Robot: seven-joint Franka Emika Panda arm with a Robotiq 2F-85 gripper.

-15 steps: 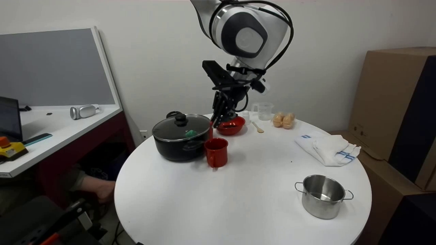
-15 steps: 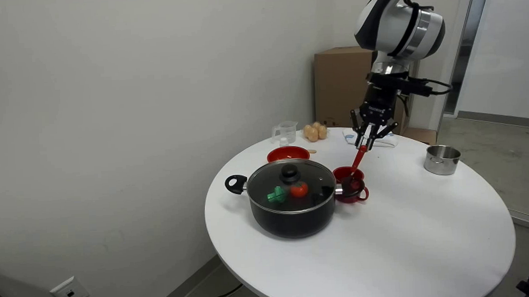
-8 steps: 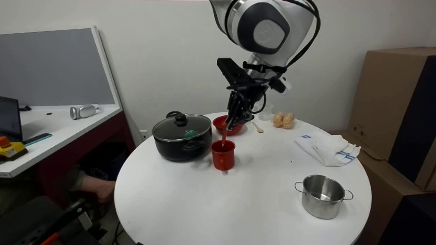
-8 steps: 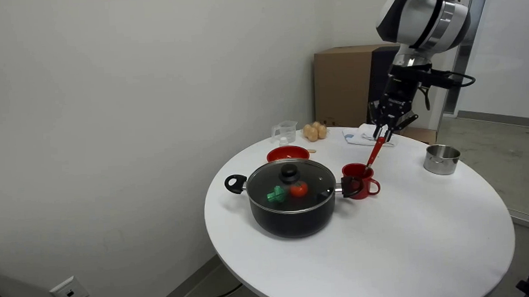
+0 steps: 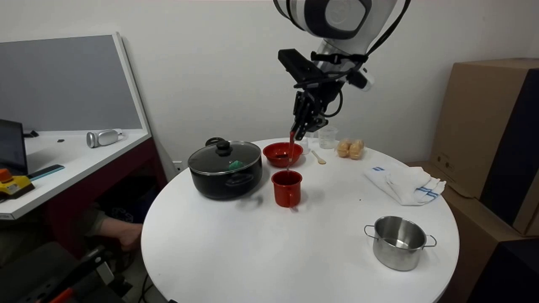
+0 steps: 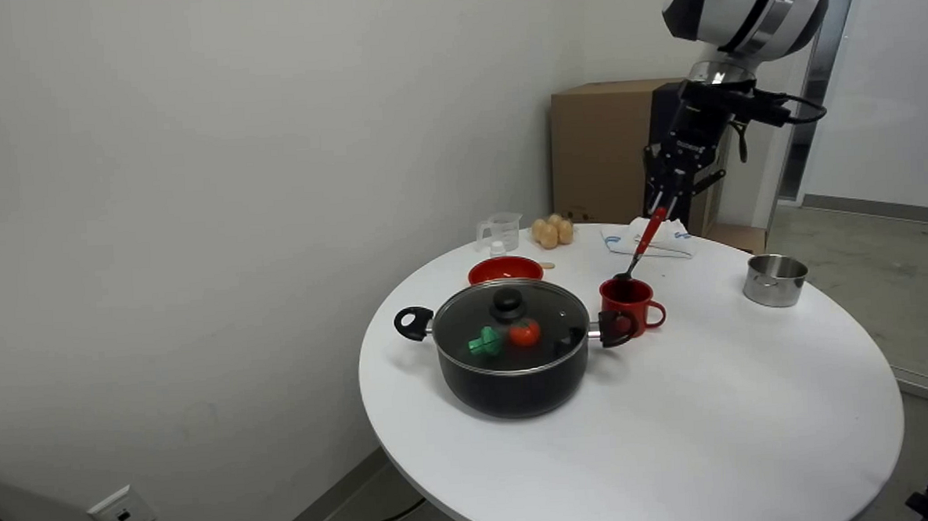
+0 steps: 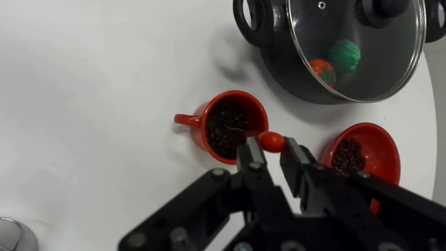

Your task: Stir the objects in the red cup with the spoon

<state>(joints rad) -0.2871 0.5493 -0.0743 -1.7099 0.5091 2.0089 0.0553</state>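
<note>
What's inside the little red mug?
In the wrist view, dark beans, maybe coffee, lie inside the red mug. The spoon covers some, and the beans hide whatever is underneath.

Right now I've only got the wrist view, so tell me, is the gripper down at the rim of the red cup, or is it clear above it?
Observer: Clear above it. Both exterior views show a length of the spoon between the gripper and the rim of the red cup.
Operator: Okay, and what's the shiny metal piece cut off at the lower left of my picture?
Observer: That's the small steel pot; an exterior view shows it whole, with a loop handle on each of two opposite sides.
</note>
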